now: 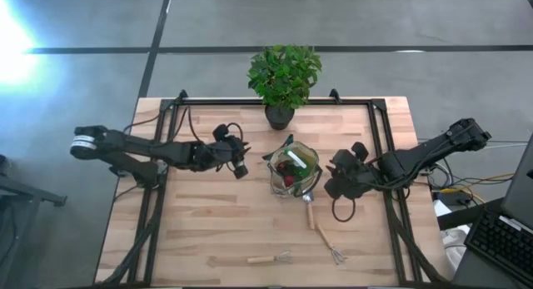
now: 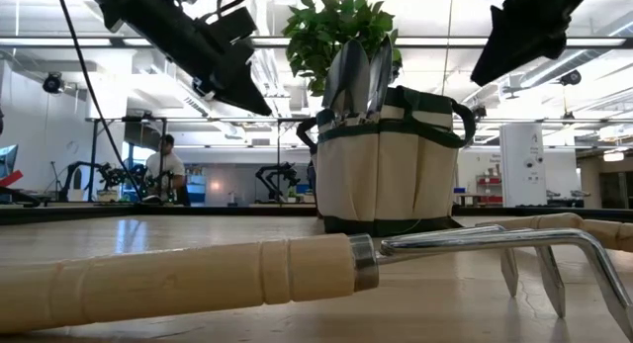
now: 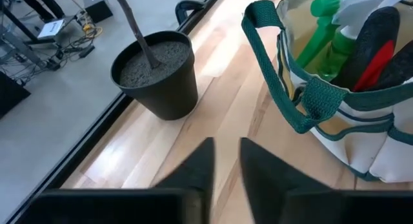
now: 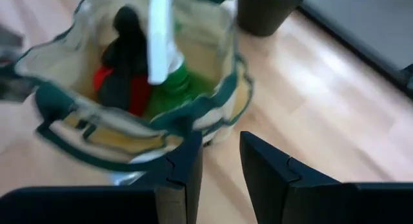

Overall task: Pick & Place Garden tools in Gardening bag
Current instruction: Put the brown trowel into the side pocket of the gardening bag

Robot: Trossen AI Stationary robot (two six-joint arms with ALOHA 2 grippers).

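A: Where is the gardening bag (image 1: 295,172) sitting?

B: It is sitting in the middle of the wooden table (image 1: 208,231), just in front of the dark round plant pot (image 1: 279,116). It is soft cloth with green trim and a looping handle (the mouth is round). A green spray bottle (image 3: 322,27) and a red and black tool (image 3: 374,46) are poking out of it, and two shiny metal blades (image 2: 358,74) are standing up in an outside pocket.

A: What is lying outside the bag?

B: A hand rake (image 1: 325,239) with a pale wooden handle and bent metal teeth is lying near the front, and a small fork (image 1: 271,258) is lying beside it.

A: And the claws?

B: The left gripper (image 1: 240,166) is hanging left of the bag with fingers a little apart, holding nothing. The right gripper (image 1: 331,176) is hanging right of the bag, also a little apart and empty.
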